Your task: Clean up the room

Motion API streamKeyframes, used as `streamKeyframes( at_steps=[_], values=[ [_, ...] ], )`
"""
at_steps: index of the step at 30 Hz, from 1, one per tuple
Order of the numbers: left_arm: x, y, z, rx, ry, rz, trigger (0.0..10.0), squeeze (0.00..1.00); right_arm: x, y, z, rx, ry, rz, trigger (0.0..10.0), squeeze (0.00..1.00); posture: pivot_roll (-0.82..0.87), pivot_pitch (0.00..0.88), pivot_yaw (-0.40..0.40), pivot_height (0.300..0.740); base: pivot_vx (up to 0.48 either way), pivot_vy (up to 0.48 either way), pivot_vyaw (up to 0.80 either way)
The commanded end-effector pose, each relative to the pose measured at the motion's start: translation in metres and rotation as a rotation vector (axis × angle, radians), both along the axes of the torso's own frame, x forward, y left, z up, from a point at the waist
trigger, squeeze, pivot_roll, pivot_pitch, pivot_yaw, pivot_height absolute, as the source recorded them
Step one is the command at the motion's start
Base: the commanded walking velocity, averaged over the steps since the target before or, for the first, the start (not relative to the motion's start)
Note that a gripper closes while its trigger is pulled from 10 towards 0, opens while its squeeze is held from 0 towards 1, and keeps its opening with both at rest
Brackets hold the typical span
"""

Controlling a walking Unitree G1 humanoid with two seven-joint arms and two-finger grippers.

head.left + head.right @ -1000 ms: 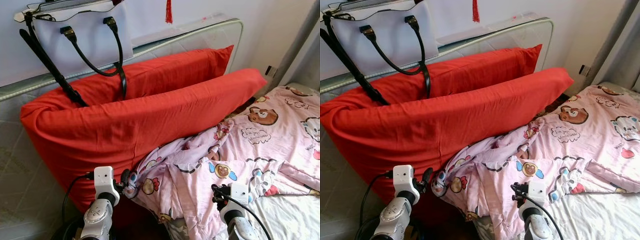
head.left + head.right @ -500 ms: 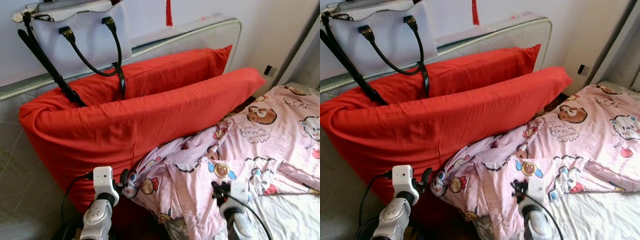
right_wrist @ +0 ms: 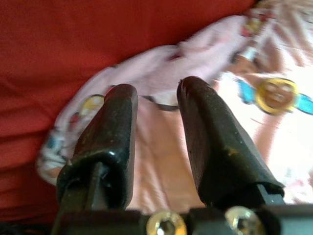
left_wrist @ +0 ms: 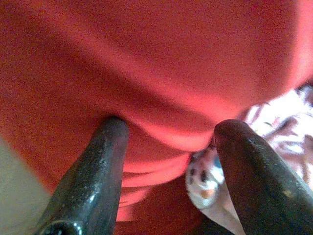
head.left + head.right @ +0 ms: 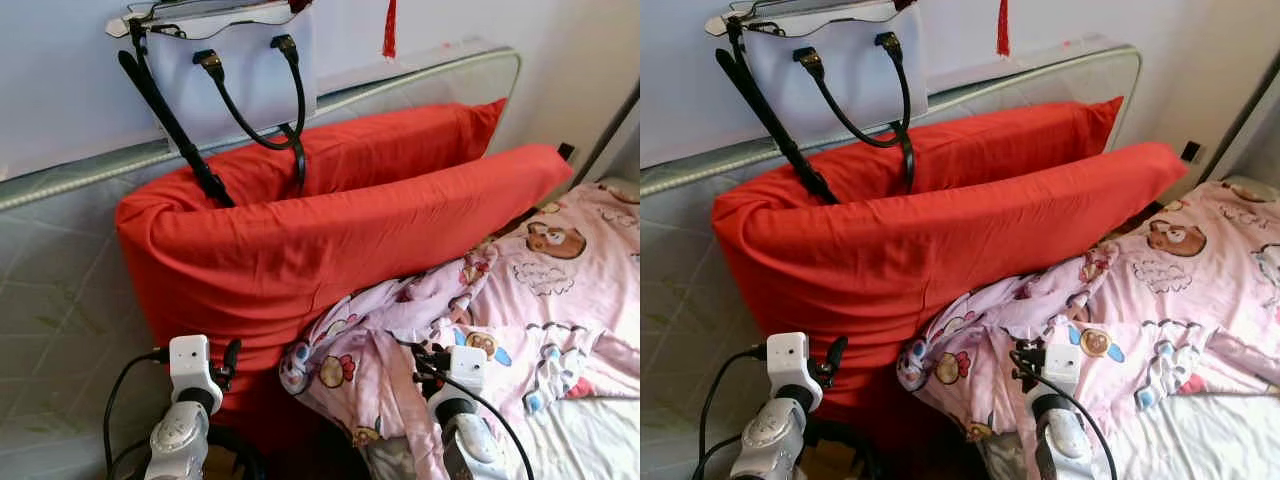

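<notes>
One long red cushion, folded double, leans against the upright grey mattress [image 5: 60,290], its front half [image 5: 330,240] before its rear half [image 5: 400,145]. A crumpled pink cartoon-print blanket [image 5: 560,300] lies on the bed at the right, its corner bunched at the cushion's foot. My left gripper [image 4: 168,129] is open, its fingertips [image 4: 110,132] short of the cushion's lower part. My right gripper [image 3: 156,105] hovers over the blanket's bunched edge [image 3: 161,161], narrowly open with nothing between its fingers.
A white handbag [image 5: 240,70] with black straps rests on the mattress top, its straps hanging over the cushion's rear half. A red tassel [image 5: 389,25] hangs on the wall. White sheet [image 5: 590,440] shows at the front right. A curtain edge [image 5: 620,130] stands at the far right.
The whole picture has slid to the right, so the camera has turned left. More grey mattress shows on the left. Both arms keep their places low in front.
</notes>
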State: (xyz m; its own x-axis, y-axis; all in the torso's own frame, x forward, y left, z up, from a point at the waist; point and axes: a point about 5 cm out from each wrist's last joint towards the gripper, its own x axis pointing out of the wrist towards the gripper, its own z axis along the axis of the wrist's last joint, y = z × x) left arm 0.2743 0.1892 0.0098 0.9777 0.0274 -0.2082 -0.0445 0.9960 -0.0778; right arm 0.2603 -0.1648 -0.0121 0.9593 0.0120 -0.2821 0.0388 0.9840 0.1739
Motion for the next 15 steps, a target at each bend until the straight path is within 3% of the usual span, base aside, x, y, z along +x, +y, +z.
streamKeyframes(
  at_steps=[1, 15],
  values=[
    [0.0007, -0.0050, -0.0007, -0.019, 0.006, -0.005, 10.0, 0.00, 0.0002, -0.0043, 0.0004, -0.002, 0.003, -0.015, 10.0, 0.00, -0.03, 0.000, -0.005, 0.740, 0.000, 0.000, 0.00],
    [0.0021, -0.0082, 0.0016, -0.019, -0.003, -0.013, 10.0, 0.00, 0.0002, -0.0067, -0.0012, 0.002, 0.020, -0.018, 10.0, 0.00, -0.03, 0.000, -0.006, 0.740, 0.000, 0.000, 0.00]
  ],
)
